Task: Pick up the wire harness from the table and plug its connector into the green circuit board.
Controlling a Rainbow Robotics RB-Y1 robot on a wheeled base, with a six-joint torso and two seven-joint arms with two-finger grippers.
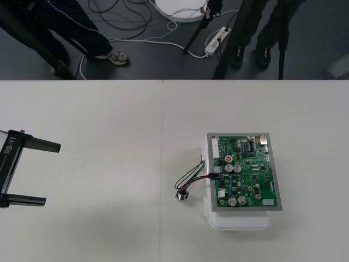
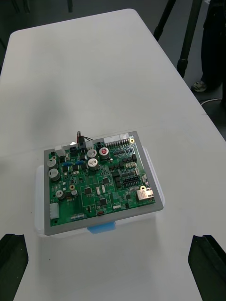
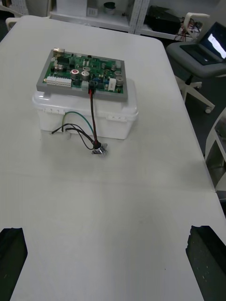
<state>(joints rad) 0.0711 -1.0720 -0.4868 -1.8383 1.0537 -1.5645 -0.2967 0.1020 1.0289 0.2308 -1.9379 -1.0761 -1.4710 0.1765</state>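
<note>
Left tool (image 1: pixel 41 173) waits at the left edge of the tabletop (image 1: pixel 109 120), its two black fingers (image 1: pixel 42 144) spread wide apart and holding nothing. It is well apart from the green circuit board (image 1: pixel 248 172), which lies flat on a white base (image 1: pixel 240 221) on the right half of the tabletop.

The right tool (image 2: pixel 110 249) hangs over the tabletop on the board's right side, opposite the harness. Its fingers are also far apart and empty, with a bare strip of tabletop between them and the base.

The wire harness (image 3: pixel 94 129) is at the board's left side. Its small black plug (image 1: pixel 217 170) sits in a connector on the board's left edge, about midway along that edge. From there the red and black wires (image 3: pixel 92 110) drop over the side of the white base and loop out onto the tabletop. The round metal socket (image 1: pixel 181 195) at the other end rests on the tabletop just beside the base. Neither tool touches the harness.
</note>
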